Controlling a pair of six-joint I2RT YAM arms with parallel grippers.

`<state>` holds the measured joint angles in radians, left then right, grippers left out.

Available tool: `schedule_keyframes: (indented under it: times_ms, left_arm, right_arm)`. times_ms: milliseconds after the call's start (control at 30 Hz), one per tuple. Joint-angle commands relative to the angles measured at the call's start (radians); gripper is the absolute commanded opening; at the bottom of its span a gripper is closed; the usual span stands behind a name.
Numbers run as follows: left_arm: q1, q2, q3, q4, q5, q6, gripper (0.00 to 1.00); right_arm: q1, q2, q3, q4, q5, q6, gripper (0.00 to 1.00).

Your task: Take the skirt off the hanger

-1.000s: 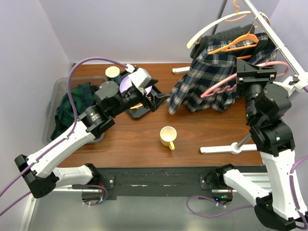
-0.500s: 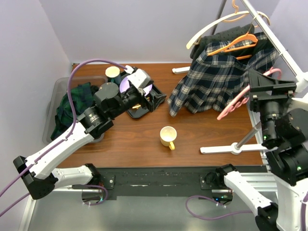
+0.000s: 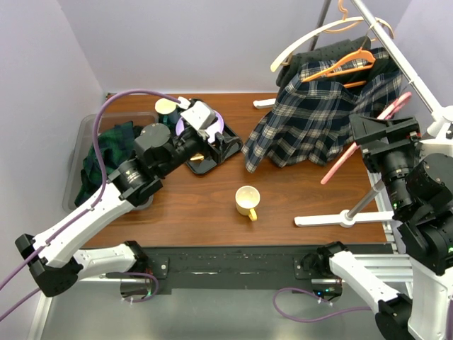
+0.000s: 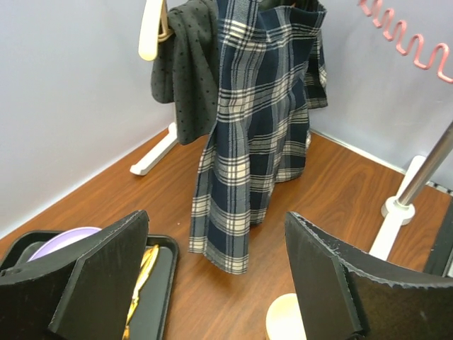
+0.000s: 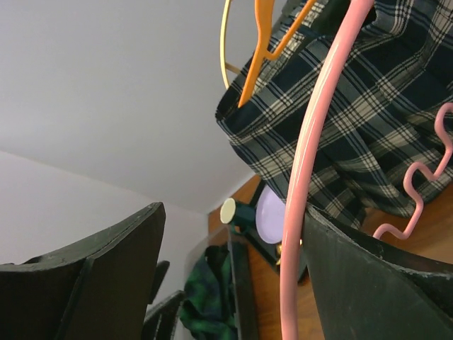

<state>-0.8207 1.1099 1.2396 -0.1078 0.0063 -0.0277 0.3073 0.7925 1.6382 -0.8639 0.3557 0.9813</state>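
Note:
The navy plaid skirt (image 3: 318, 120) hangs on an orange hanger (image 3: 340, 65) from the rack rail (image 3: 407, 67) at the back right. Its hem reaches the table in the left wrist view (image 4: 255, 127). A pink hanger (image 3: 361, 142) slants loose beside my right gripper (image 3: 382, 127). In the right wrist view the pink hanger (image 5: 311, 163) runs between the wide-open jaws of the right gripper (image 5: 233, 219), leaning on the right finger (image 5: 368, 276). My left gripper (image 3: 225, 145) is open over the tray's right end and faces the skirt, with nothing between the jaws of the left gripper (image 4: 216, 241).
A white hanger (image 3: 311, 39) with a dark grey garment (image 3: 304, 67) hangs left of the skirt. A yellow cup (image 3: 247, 200) stands mid-table. A black tray (image 3: 202, 168), purple plate (image 3: 185, 124) and green cup (image 3: 167, 108) sit at the left. A bin holds green plaid cloth (image 3: 106, 152). Rack foot (image 3: 340, 218).
My right gripper opened and drew back toward the near right. The pink hanger came off the skirt's front and now tilts loose. The left arm barely shifted.

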Motion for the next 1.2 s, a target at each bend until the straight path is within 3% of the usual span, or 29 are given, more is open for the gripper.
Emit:
schedule_keyframes:
  times_ms: [0,533,733,1000,1067,1167]
  left_arm:
    - [-0.005,-0.028,-0.011,-0.004,-0.043,0.055,0.82]
    - [-0.005,-0.032,-0.011,-0.05,-0.163,0.123,0.84]
    - [-0.005,-0.042,-0.038,-0.052,-0.195,0.146,0.84]
    - [-0.005,-0.067,-0.143,-0.024,-0.31,0.202,0.87]
    - [-0.006,-0.076,-0.175,-0.006,-0.316,0.21,0.99]
    - [-0.005,-0.1,-0.219,0.028,-0.312,0.219,1.0]
  right_arm:
    - [-0.002,0.025,0.028,-0.044,-0.043,-0.059,0.8]
    - [-0.002,0.036,0.107,-0.188,0.043,-0.204,0.8]
    - [-0.002,-0.032,0.094,-0.069,-0.058,-0.251,0.6]
    - [-0.002,0.14,0.316,-0.04,-0.266,-0.204,0.5]
    - [-0.002,0.2,0.339,-0.011,-0.267,-0.169,0.49]
    - [-0.002,0.253,0.336,0.063,-0.224,-0.126,0.5]
